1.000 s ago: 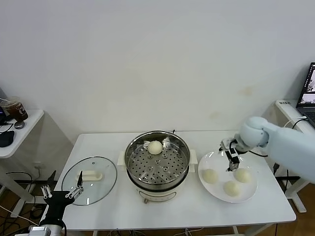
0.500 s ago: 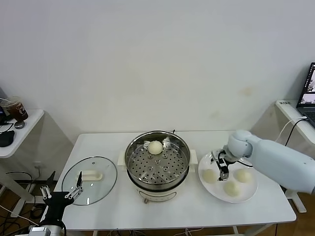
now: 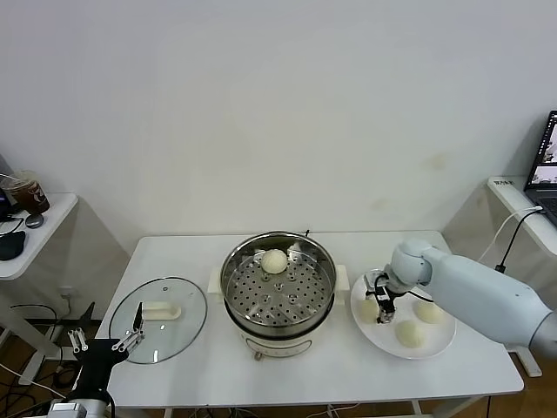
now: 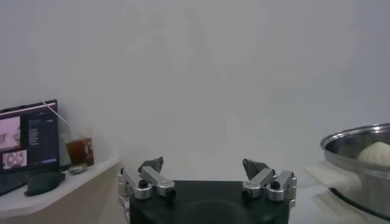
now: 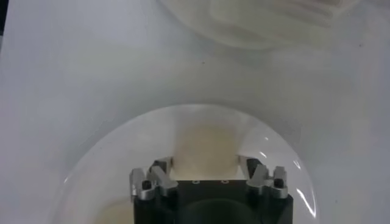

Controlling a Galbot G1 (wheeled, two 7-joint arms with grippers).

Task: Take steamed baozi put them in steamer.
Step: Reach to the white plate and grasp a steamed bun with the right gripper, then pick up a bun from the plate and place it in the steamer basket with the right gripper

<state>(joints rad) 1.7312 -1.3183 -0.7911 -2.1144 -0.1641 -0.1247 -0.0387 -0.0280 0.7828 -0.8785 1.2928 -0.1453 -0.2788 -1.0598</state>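
Clamping plate (image 3: 439,341) baozi (image 3: 369,308), right pincer (image 3: 380,306), left pincer (image 3: 106,341) apart beside glass lid (image 3: 178,331)

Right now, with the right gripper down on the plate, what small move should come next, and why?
Probably finish closing, then lift straight up. The right gripper straddles a baozi on the plate, a finger on each side. The steamer holds only one bun. The left gripper waits open by the table's front-left corner.
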